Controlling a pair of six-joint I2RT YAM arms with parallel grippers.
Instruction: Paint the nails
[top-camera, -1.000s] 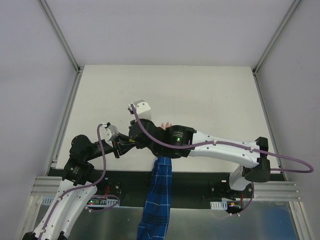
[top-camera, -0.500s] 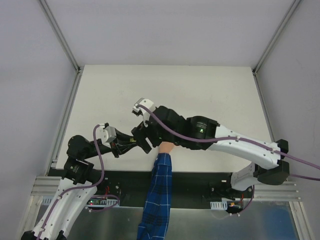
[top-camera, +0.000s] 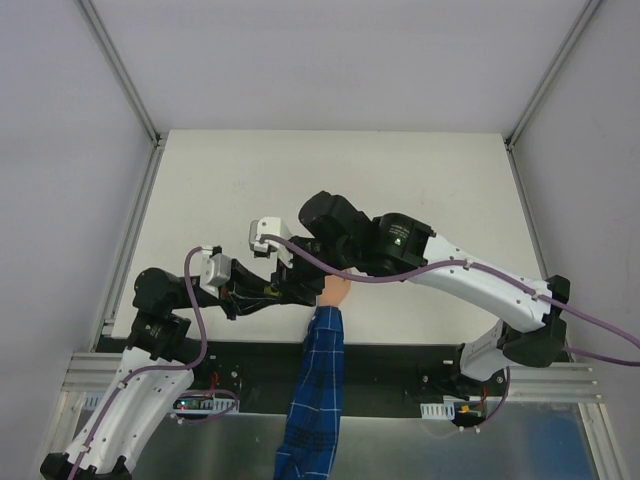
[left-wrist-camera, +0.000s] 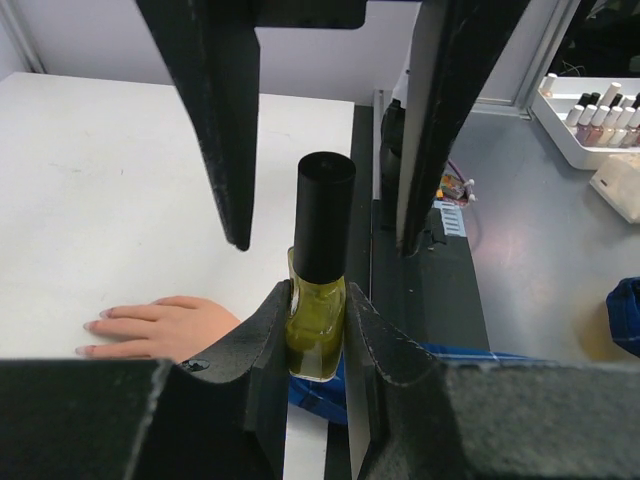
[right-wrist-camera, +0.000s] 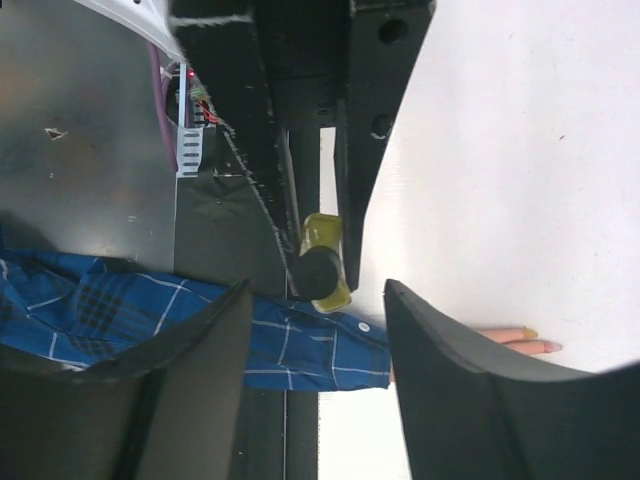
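- While the black cap (left-wrist-camera: 325, 215) sits on the polish bottle (left-wrist-camera: 316, 325), painting has begun, I judge; uncapping and brushing the other nails remain.
- Left gripper (left-wrist-camera: 317, 335) clamps the bottle's glossy, olive-yellow glass body upright; the cap is a matte cylinder.
- Right gripper (right-wrist-camera: 315, 290) hangs with jaws parted wide around the cap, apparently not touching it.
- The nails (left-wrist-camera: 92, 326), small and mostly pale, tip a smooth peach mannequin hand (left-wrist-camera: 170, 325) lying flat at the middle of the desk's (left-wrist-camera: 100, 180) near edge, its blue plaid cloth sleeve (top-camera: 318, 390) trailing over it.

mannequin hand (top-camera: 336, 290) mostly hidden under right arm (top-camera: 460, 275); one nail already painted
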